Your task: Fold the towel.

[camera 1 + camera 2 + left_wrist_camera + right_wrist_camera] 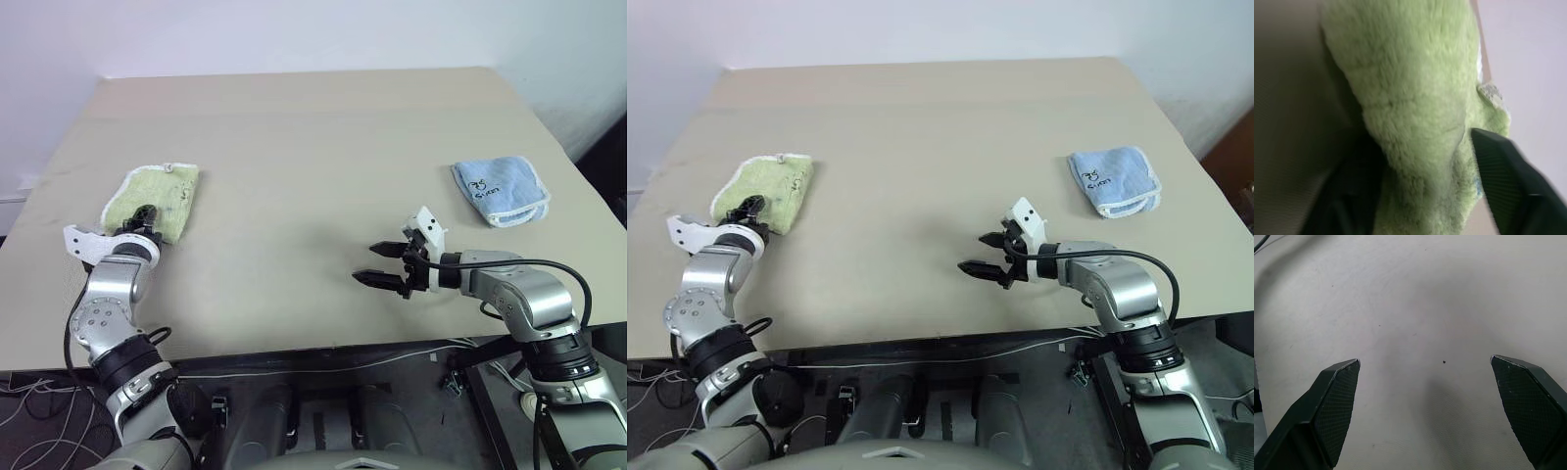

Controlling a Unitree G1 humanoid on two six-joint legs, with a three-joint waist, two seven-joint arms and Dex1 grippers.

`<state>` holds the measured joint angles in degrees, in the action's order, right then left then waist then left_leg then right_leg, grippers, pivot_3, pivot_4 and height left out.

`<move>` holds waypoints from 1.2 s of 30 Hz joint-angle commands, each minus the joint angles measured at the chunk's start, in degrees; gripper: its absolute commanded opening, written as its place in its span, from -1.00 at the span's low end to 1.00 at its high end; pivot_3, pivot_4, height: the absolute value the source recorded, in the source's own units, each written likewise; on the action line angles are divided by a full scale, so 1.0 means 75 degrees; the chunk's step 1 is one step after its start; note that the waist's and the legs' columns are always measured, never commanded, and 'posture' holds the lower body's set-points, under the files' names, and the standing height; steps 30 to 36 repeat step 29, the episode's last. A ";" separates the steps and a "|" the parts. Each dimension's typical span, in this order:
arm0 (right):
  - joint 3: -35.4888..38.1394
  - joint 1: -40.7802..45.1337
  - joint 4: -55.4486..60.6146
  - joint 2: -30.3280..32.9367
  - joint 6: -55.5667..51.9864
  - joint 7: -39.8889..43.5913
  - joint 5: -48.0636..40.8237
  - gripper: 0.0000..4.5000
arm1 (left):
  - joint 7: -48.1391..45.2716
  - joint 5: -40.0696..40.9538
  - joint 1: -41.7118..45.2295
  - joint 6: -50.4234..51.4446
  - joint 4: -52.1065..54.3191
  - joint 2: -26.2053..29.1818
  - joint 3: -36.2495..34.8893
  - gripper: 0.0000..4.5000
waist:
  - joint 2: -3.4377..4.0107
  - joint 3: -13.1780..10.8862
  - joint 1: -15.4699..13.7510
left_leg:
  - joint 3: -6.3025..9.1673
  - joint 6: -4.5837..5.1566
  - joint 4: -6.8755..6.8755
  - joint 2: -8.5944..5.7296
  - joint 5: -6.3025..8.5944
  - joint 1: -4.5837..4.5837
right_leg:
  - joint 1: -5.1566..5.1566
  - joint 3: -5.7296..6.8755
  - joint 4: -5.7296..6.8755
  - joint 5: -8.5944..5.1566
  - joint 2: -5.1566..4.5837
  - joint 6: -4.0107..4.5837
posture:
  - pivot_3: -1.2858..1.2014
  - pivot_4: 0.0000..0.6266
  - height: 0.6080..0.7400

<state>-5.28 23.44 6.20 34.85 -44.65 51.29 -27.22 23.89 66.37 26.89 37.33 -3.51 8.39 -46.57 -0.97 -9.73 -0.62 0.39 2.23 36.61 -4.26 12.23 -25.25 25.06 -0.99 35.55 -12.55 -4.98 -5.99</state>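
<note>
The light yellow-green towel (162, 191) lies folded into a small bundle at the table's left side, its white-stitched edge showing at the far end. My left gripper (144, 214) is at the towel's near end, open, and a thick fold of the towel (1415, 88) runs between its spread fingers (1508, 181). My right gripper (364, 263) hovers open over bare tabletop right of centre, well away from the towel, with nothing between its fingertips (1342, 391).
A smaller light blue folded cloth (500, 191) with a dark printed mark lies at the right side of the tan table (313, 127). Cables and dark equipment sit below the table's near edge (323, 348).
</note>
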 commanded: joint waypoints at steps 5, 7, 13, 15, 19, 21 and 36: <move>0.0331 0.0022 0.0230 0.0121 0.0137 0.0171 -0.0186 1.00 | -0.1394 0.1114 -0.1033 0.2335 0.1016 0.1859 0.1082 0.99 | 0.0001 0.0000 0.0014 | 0.0001 0.0000 0.0005 0.0001 0.0000 0.0001 | 0.0004 0.0000 0.0013 -0.0001 0.0004 0.0001 | 0.03 -0.52 1.00; 0.0516 -0.0072 0.0358 0.0186 0.0134 0.0255 -0.0339 1.00 | -0.2489 0.0884 -0.1449 0.2497 0.1343 0.2595 0.1386 0.99 | 0.0001 0.0000 0.0022 | 0.0001 0.0000 0.0013 0.0002 0.0000 0.0003 | 0.0005 -0.0001 0.0025 -0.0002 0.0004 0.0003 | 0.03 -0.52 1.00; 0.0808 -0.0234 0.0355 0.0428 0.0298 0.0434 -0.0364 1.00 | -0.7129 -0.0117 -0.3089 0.1888 0.2734 0.4489 0.2405 0.99 | 0.0015 0.0007 0.0058 | -0.0001 -0.0001 0.0005 0.0003 0.0002 0.0005 | 0.0002 -0.0007 0.0006 -0.0020 -0.0005 0.0052 | 0.03 -0.52 1.00; 0.0778 -0.0263 0.0318 0.0515 0.0465 0.0546 -0.0318 1.00 | -0.8139 -0.0756 -0.3406 0.1364 0.2752 0.4897 0.2765 0.99 | 0.0015 0.0008 0.0057 | -0.0010 -0.0001 -0.0043 0.0004 0.0002 0.0019 | 0.0001 -0.0008 -0.0040 -0.0009 -0.0013 0.0074 | 0.03 -0.52 1.00; 0.0750 -0.0335 0.0284 0.0504 0.0768 0.0758 -0.0316 1.00 | -0.9639 -0.1842 -0.3829 -0.0014 0.2734 0.5054 0.3174 0.99 | 0.0023 0.0009 0.0089 | -0.0015 -0.0002 -0.0086 0.0011 0.0002 0.0028 | -0.0004 -0.0011 -0.0062 -0.0006 -0.0013 0.0086 | 0.03 -0.52 1.00; 0.0850 -0.0304 0.0245 0.0396 0.0832 0.0710 -0.0402 1.00 | -1.0073 -0.2260 -0.3843 -0.0726 0.2564 0.4880 0.3209 0.99 | 0.0023 0.0009 0.0108 | -0.0016 -0.0002 -0.0091 0.0015 0.0002 0.0025 | 0.0004 -0.0012 -0.0062 -0.0010 -0.0013 0.0092 | 0.03 -0.52 1.00; 0.1409 -0.0283 -0.0360 -0.0059 0.1527 0.0250 -0.0427 1.00 | -1.1149 -0.3075 -0.4317 -0.1711 0.2597 0.4759 0.3604 0.99 | 0.0023 0.0008 0.0184 | -0.0024 0.0000 -0.0089 0.0014 0.0002 0.0006 | 0.0019 -0.0020 -0.0072 -0.0012 -0.0012 0.0095 | 0.03 -0.52 1.00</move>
